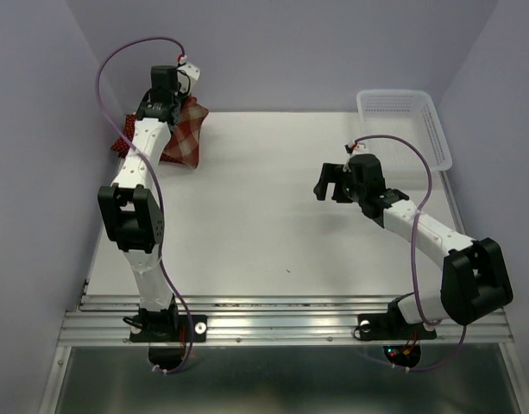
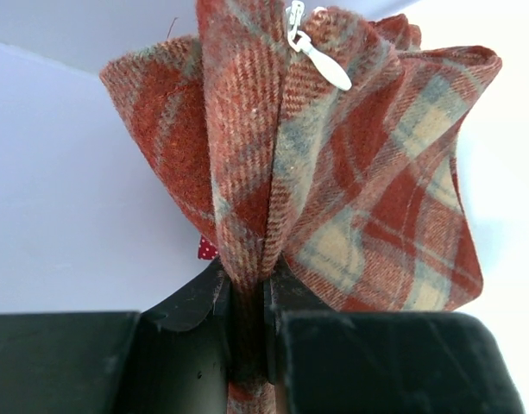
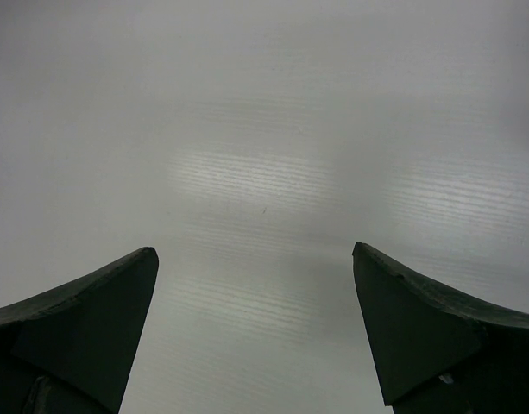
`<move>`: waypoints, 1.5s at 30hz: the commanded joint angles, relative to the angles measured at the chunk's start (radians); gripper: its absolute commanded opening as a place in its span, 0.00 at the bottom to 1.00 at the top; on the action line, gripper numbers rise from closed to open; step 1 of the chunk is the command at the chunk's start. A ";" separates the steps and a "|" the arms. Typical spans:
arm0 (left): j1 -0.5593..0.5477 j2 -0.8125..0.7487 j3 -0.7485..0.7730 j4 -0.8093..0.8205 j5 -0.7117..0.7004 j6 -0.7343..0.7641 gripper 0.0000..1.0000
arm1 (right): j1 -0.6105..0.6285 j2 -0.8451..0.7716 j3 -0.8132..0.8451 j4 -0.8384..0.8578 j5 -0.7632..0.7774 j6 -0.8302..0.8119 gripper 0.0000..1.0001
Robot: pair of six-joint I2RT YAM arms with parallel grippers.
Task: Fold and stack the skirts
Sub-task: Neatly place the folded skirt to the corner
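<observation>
The red-and-cream plaid skirt (image 1: pixel 185 138) hangs over the table's far left corner. My left gripper (image 1: pixel 166 102) is shut on a fold of it; in the left wrist view the plaid cloth (image 2: pixel 350 172) rises from between the jaws, with a white zip pull (image 2: pixel 320 56) at the top. A dark red polka-dot skirt (image 1: pixel 122 145) peeks out left of the arm, and a scrap of it shows behind the plaid (image 2: pixel 207 249). A second dotted skirt is not distinguishable. My right gripper (image 1: pixel 331 183) is open and empty above the white table (image 3: pixel 264 172), right of centre.
A white mesh plastic basket (image 1: pixel 406 125) stands at the far right corner. Lavender walls close in the left, back and right sides. The metal rail with both arm bases (image 1: pixel 281 323) runs along the near edge.
</observation>
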 commanded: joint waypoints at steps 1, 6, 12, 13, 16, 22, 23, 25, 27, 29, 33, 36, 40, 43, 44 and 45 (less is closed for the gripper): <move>0.042 -0.069 0.087 0.062 0.020 0.063 0.00 | 0.004 -0.012 0.049 0.004 0.020 -0.009 1.00; 0.082 -0.038 0.129 0.094 0.057 0.090 0.00 | 0.004 0.006 0.066 0.001 0.020 -0.009 1.00; 0.119 0.040 0.152 0.121 0.121 0.123 0.00 | 0.004 0.052 0.110 -0.026 0.020 -0.003 1.00; 0.125 0.066 0.150 0.130 0.123 0.124 0.00 | 0.004 0.066 0.116 -0.029 0.020 0.001 1.00; 0.143 0.123 0.152 0.166 0.130 0.117 0.00 | 0.004 0.094 0.145 -0.057 0.020 0.007 1.00; 0.185 0.241 0.213 0.191 0.175 0.090 0.00 | 0.004 0.157 0.222 -0.111 0.028 0.009 1.00; 0.189 0.270 0.222 0.211 0.158 0.092 0.00 | 0.004 0.167 0.248 -0.128 0.025 0.009 1.00; 0.196 0.314 0.251 0.260 0.106 0.083 0.00 | 0.004 0.200 0.285 -0.151 0.017 0.011 1.00; 0.200 0.344 0.277 0.301 0.069 0.058 0.00 | 0.004 0.229 0.302 -0.158 0.010 0.012 1.00; 0.200 0.377 0.306 0.366 0.028 0.009 0.28 | 0.004 0.256 0.322 -0.161 0.005 0.011 1.00; 0.200 0.420 0.349 0.414 0.023 -0.008 0.99 | 0.004 0.282 0.350 -0.175 0.006 0.011 1.00; 0.200 0.431 0.351 0.459 -0.041 -0.014 0.99 | 0.004 0.295 0.363 -0.183 0.006 0.009 1.00; 0.200 0.419 0.357 0.493 -0.095 -0.041 0.99 | 0.004 0.293 0.368 -0.183 -0.001 0.011 1.00; 0.197 0.375 0.360 0.484 -0.092 -0.086 0.99 | 0.004 0.293 0.370 -0.181 -0.009 0.004 1.00; 0.193 0.362 0.360 0.474 -0.089 -0.110 0.99 | 0.004 0.290 0.371 -0.181 -0.013 0.003 1.00; 0.188 0.349 0.360 0.458 -0.084 -0.124 0.99 | 0.004 0.287 0.373 -0.181 -0.015 0.003 1.00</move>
